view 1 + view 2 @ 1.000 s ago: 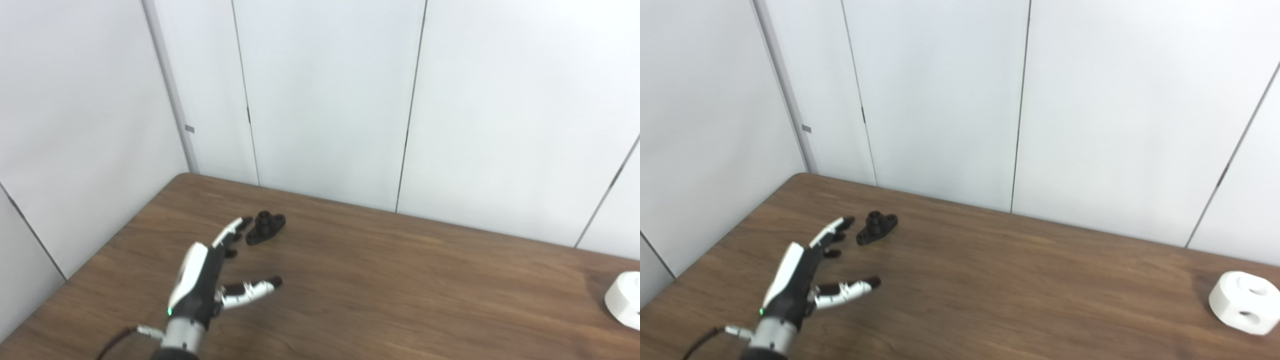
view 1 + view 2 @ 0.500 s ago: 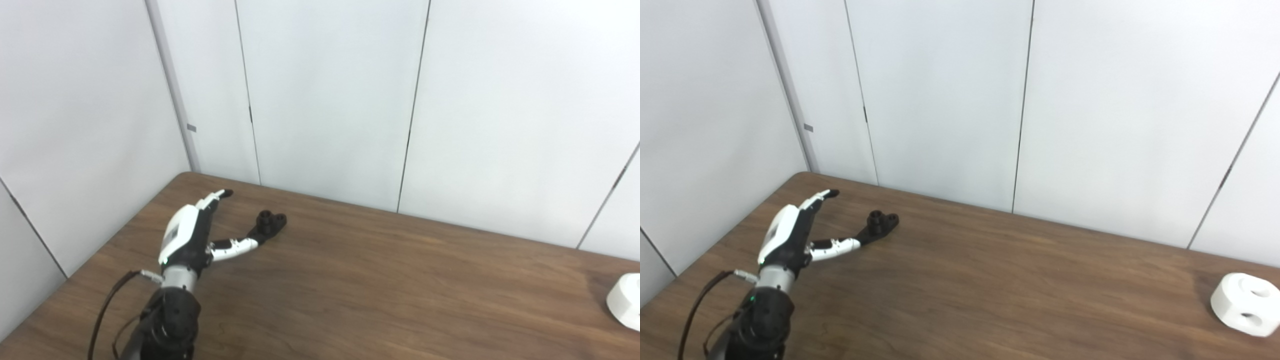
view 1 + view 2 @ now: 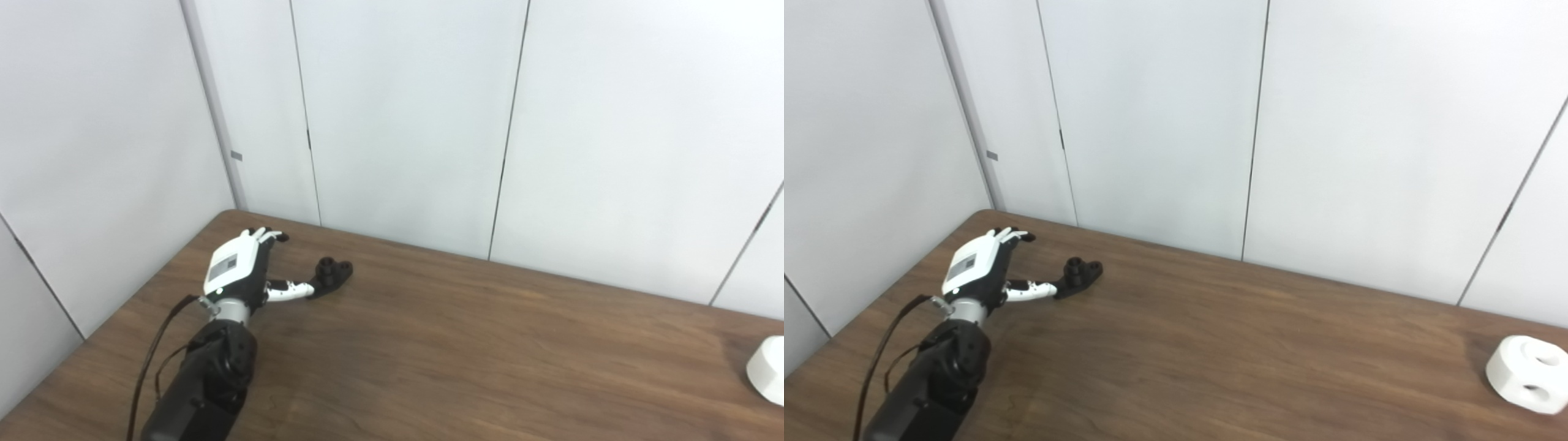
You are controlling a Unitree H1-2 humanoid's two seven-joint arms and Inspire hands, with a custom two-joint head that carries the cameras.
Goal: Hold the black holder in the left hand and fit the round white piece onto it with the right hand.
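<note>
Here the left hand (image 3: pixel 979 269) lies low over the table's (image 3: pixel 1213 355) far-left corner, the back of its white shell turned up with a small grey label on it. Its fingers (image 3: pixel 1012 234) are spread and extended toward 12 o'clock, closed on nothing, while the thumb (image 3: pixel 1032 291) reaches out toward 3 o'clock — its dark tip sits right at the near end of the black holder (image 3: pixel 1079 277), whether touching or only just beside it I cannot tell. The holder lies on the table at about 3 o'clock from the palm, not lifted; it is a matte black, elongated flanged base with a short round boss standing up from it and holes in its top. The round white piece (image 3: pixel 1526 373) rests well apart at the table's far-right side, about 4 o'clock from the holder — a smooth, thick puck with rounded openings in its top and side. The tabletop is dark wood-grain, the walls (image 3: pixel 1151 110) behind plain white panels. The left forearm is black, with a thin cable looping beside it.
</note>
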